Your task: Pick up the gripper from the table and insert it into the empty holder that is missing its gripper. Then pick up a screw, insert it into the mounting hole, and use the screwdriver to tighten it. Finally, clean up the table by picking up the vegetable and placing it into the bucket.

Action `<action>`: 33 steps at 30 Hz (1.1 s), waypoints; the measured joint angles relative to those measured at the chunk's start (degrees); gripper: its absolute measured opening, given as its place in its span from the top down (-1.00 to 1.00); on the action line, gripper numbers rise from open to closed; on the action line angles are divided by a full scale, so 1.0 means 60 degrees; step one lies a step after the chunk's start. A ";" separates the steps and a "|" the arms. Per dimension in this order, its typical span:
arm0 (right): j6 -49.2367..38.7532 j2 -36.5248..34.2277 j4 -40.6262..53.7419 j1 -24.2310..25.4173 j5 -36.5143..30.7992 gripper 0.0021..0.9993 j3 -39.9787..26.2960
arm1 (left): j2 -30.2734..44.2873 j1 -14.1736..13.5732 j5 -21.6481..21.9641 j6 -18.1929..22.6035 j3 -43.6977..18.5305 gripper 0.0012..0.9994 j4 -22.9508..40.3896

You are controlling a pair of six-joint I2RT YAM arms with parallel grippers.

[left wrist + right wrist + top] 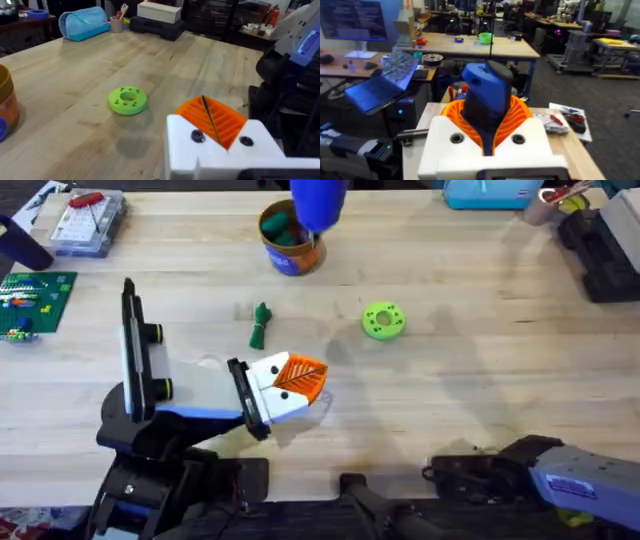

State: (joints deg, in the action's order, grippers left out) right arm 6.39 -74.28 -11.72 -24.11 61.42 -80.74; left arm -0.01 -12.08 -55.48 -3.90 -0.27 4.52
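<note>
- Vegetable point(261, 325) lies loose on the surface point(450, 395), at about 6 o'clock from the bucket point(290, 240), so I judge cleanup remains.
- My right claw point(487, 137) is clamped on the screwdriver point(487, 92).
- My left claw point(220, 130) has its pads together, empty.

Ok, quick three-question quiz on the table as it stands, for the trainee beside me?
1. True or false: the vegetable lies inside the bucket.
2. What does the right gripper hold? A) the vegetable B) the screwdriver C) nothing
3. Fill in: in the overhead view, the left gripper sits closer to the ____ than to the green ring disc.

Key: 1 false, it lies on the table; 2 B; 3 vegetable.
</note>
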 joint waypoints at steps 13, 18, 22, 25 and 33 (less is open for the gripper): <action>-0.0147 0.0000 -0.0883 -0.0181 0.0213 0.90 0.1414 | 0.0000 0.0000 0.0000 0.0000 0.0000 0.98 0.0003; -0.0138 0.0000 -0.1328 -0.0581 0.0244 0.90 0.1638 | 0.0000 0.0000 0.0000 0.0000 0.0000 0.98 0.0001; -0.0138 0.0000 -0.1529 -0.0904 0.0363 0.90 0.1691 | 0.0000 0.0000 0.0000 0.0000 0.0000 0.98 0.0000; -0.0142 0.0000 -0.1694 -0.1102 0.0547 0.90 0.1713 | 0.0000 0.0000 0.0000 0.0000 0.0000 0.98 0.0001; -0.0144 0.0000 -0.1864 -0.1543 0.0766 0.90 0.1960 | 0.0000 0.0000 0.0000 0.0000 0.0000 0.98 0.0001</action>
State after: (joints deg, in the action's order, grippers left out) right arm 5.53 -74.28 -22.90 -33.37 66.02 -68.98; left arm -0.01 -12.08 -55.48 -3.90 -0.27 4.52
